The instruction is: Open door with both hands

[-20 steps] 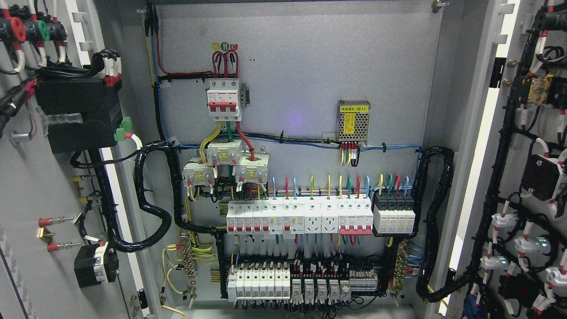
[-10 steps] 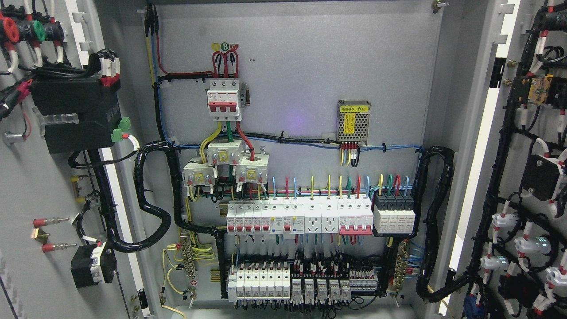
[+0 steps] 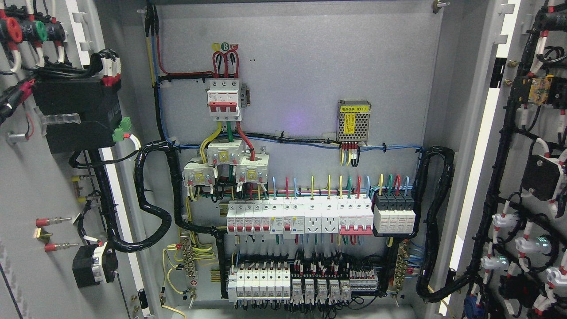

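Since half a second ago, your left door [image 3: 31,186] has swung slightly back rightward; its black box [image 3: 77,113] sits a touch further right. Neither hand shows, so you cannot tell finger state. Both doors stand wide open, the right door [image 3: 527,177] unmoved. Beyond, the breaker rows [image 3: 305,217] line the back panel [image 3: 310,66]

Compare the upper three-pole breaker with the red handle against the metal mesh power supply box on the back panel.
The three-pole breaker is white plastic with a red handle bar; the mesh power supply is perforated metal with yellow labels. The breaker takes red looped wires on top and yellow, green and red wires below; the supply has wires only at its bottom edge. The breaker sits higher and further left. Both are mounted on the grey back panel.
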You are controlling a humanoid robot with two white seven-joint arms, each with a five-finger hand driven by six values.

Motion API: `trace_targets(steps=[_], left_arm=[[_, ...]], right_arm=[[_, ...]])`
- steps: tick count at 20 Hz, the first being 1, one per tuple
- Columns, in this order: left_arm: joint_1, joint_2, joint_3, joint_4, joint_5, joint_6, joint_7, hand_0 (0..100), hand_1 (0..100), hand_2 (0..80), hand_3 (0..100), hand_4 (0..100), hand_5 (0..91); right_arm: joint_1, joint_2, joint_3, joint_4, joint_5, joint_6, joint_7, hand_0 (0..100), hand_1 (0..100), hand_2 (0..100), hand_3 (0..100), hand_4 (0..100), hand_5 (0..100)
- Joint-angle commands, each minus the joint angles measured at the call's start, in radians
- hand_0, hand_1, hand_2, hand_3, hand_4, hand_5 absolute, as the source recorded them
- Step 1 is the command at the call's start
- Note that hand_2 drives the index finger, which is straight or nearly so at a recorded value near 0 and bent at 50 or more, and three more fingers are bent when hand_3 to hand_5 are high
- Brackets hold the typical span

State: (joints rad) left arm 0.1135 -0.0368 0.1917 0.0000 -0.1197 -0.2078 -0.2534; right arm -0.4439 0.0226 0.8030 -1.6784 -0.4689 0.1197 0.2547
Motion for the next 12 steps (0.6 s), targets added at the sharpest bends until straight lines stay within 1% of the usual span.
trace_targets(steps=[1,2,4,5,8,12], left_arm=[[0.000,0.000,0.000,-0.028,0.000,0.001,0.000,0,0,0.0,0,4,0.0],[0.000,0.000,0.000,-0.028,0.000,0.002,0.000,0,0,0.0,0,4,0.0],[0.000,0.000,0.000,-0.028,0.000,0.002,0.000,0,0,0.0,0,4,0.0],[0.000,0.000,0.000,-0.028,0.000,0.002,0.000,0,0,0.0,0,4,0.0],[0.000,0.000,0.000,-0.028,0.000,0.002,0.000,0,0,0.0,0,4,0.0],[0.000,0.000,0.000,-0.028,0.000,0.002,0.000,0,0,0.0,0,4,0.0]], right_arm=[[0.094,-0.027,-0.110,0.009,0.025,-0.020,-0.060,0,0,0,0,0,0],[0.115,-0.035,-0.117,0.009,0.036,-0.025,-0.070,0,0,0,0,0,0],[0.155,-0.058,-0.131,0.009,0.047,-0.038,-0.072,0,0,0,0,0,0],[0.177,-0.065,-0.148,0.008,0.049,-0.048,-0.072,0,0,0,0,0,0],[0.243,-0.073,-0.192,0.006,0.072,-0.078,-0.074,0,0,0,0,0,0],[0.341,-0.125,-0.225,0.005,0.116,-0.185,-0.072,0,0,0,0,0,0]])
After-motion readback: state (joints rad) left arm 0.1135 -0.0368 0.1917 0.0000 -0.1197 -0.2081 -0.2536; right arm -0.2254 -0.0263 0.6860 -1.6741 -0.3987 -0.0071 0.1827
